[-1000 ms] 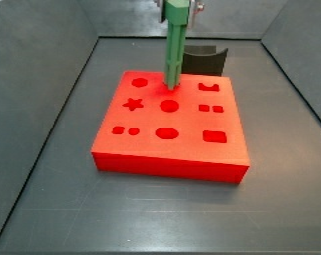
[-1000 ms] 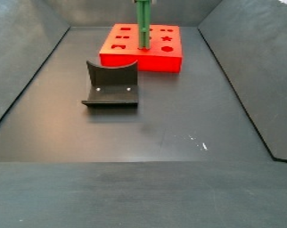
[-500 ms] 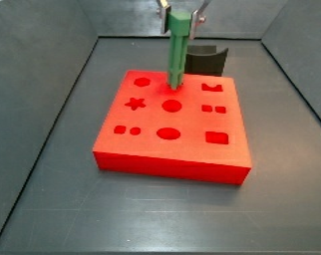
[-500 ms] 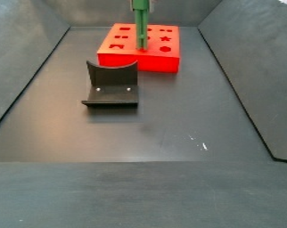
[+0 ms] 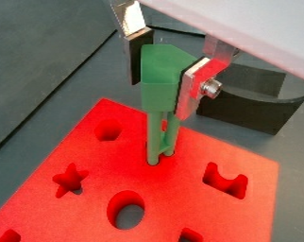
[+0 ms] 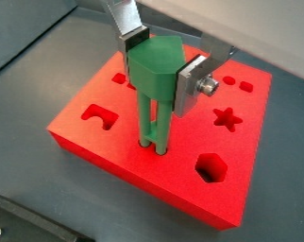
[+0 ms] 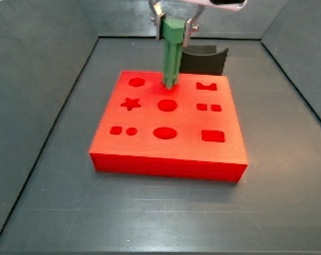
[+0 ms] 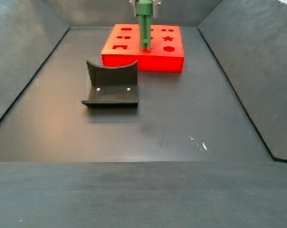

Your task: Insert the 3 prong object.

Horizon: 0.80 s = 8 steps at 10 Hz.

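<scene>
My gripper (image 5: 165,71) is shut on the green 3 prong object (image 5: 160,104) and holds it upright over the red block (image 5: 104,189). The prong tips reach down into small holes in the block's top, seen in both wrist views (image 6: 151,142). In a side view the green object (image 7: 168,55) stands on the block (image 7: 170,149) near its far edge, with the gripper (image 7: 172,22) above it. In a side view the object (image 8: 143,22) rises from the block (image 8: 146,55) at the far end of the floor.
The block's top carries several shaped holes, among them a star (image 7: 133,103) and a circle (image 7: 166,105). The dark fixture (image 8: 111,85) stands on the floor beside the block, and also shows behind it (image 7: 204,58). Grey walls enclose the floor.
The green object has lowered, its tips now in the block's holes. The gripper stays shut on it.
</scene>
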Available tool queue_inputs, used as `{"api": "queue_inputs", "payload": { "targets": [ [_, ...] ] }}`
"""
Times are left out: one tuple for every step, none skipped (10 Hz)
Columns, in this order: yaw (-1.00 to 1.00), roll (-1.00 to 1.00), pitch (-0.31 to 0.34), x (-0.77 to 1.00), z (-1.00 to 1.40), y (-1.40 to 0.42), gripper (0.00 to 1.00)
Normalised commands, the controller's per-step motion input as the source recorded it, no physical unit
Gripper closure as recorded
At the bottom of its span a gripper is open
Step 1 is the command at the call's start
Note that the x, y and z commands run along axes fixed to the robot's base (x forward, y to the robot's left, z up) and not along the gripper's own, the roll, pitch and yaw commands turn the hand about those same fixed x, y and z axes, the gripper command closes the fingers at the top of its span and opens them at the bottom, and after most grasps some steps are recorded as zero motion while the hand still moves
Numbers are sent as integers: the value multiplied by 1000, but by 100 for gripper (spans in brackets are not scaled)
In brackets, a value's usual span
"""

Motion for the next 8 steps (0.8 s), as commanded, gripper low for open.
{"api": "queue_inputs", "payload": {
  "targets": [
    [0,93,-34,-100,-129,-11,100],
    [0,0,0,17,0,0,100],
    [0,-46,-144,-14,-500,0,100],
    [0,-3,-174,-23,-606,0,100],
    [-6,0,-166,0,-629,0,100],
    [-26,30,-124,0,-503,0,100],
    [-14,1,-6,0,-100,0,100],
    [0,0,0,0,0,0,100]
  ]
}}
